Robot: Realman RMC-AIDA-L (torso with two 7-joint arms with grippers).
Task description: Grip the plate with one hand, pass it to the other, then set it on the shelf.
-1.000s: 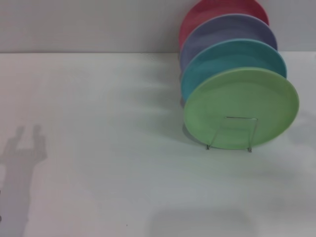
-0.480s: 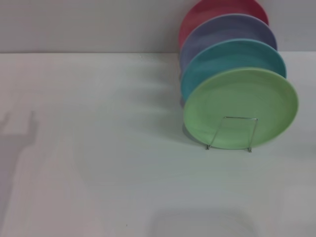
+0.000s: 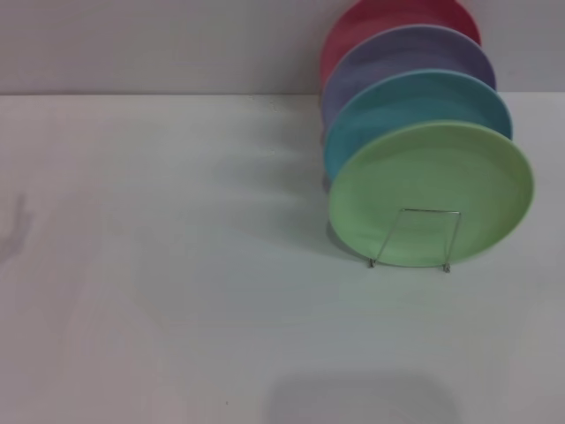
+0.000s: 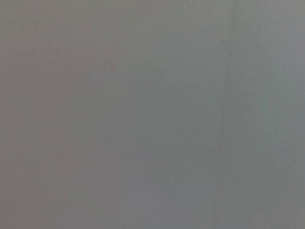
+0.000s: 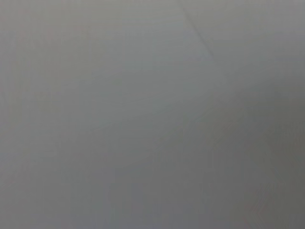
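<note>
The light-green plate (image 3: 431, 190) stands upright at the front of the silver wire shelf (image 3: 417, 237) on the right of the white table. Behind it in the same shelf stand a turquoise-blue plate (image 3: 415, 99), a lavender plate (image 3: 397, 55) and a red plate (image 3: 388, 16). Neither gripper shows in the head view. Both wrist views show only a plain grey surface, with no fingers in them.
The white table (image 3: 177, 265) stretches left and forward of the shelf. A grey wall (image 3: 159, 44) runs along the back. A faint shadow (image 3: 13, 225) lies at the table's far left edge.
The gripper-shaped shadow on the left of the table has slid up and out to the left edge, leaving only a faint trace. The plates and shelf have not moved.
</note>
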